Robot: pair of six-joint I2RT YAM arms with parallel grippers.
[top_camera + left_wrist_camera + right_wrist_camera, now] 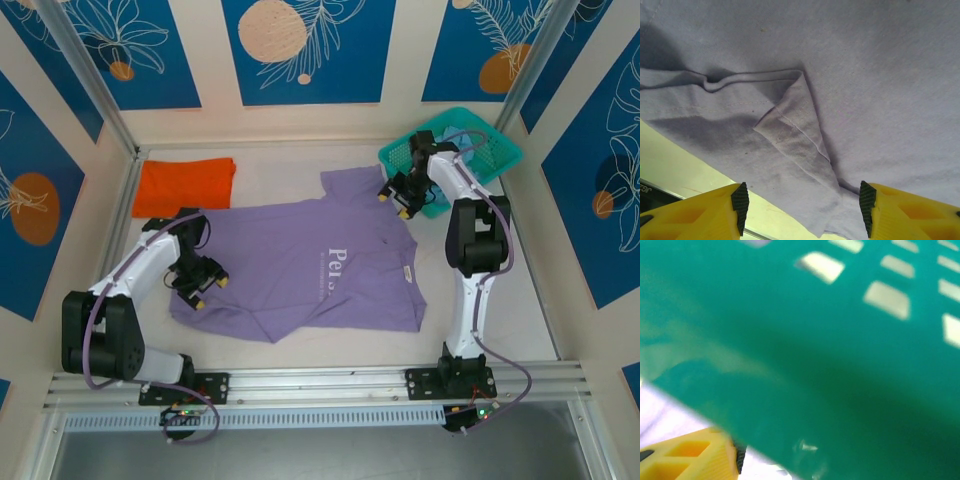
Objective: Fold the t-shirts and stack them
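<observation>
Across the middle of the pale table lies the lavender-purple cloth t-shirt with white chest lettering, spread flat, soft and lightly creased. A folded bright orange t-shirt sits at the far left. A teal plastic mesh basket crowds the far right, just beside one sleeve. The left claw stands open, its yellow fingers straddling a turned-over hem corner without pinching it. The right claw hangs open between that sleeve and the basket wall, with nothing seen in it.

Two t-shirts on the worktop: one purple shirt, one orange shirt. One teal basket. Two arms: left arm, right arm. One patch of white lettering on purple shirt.
</observation>
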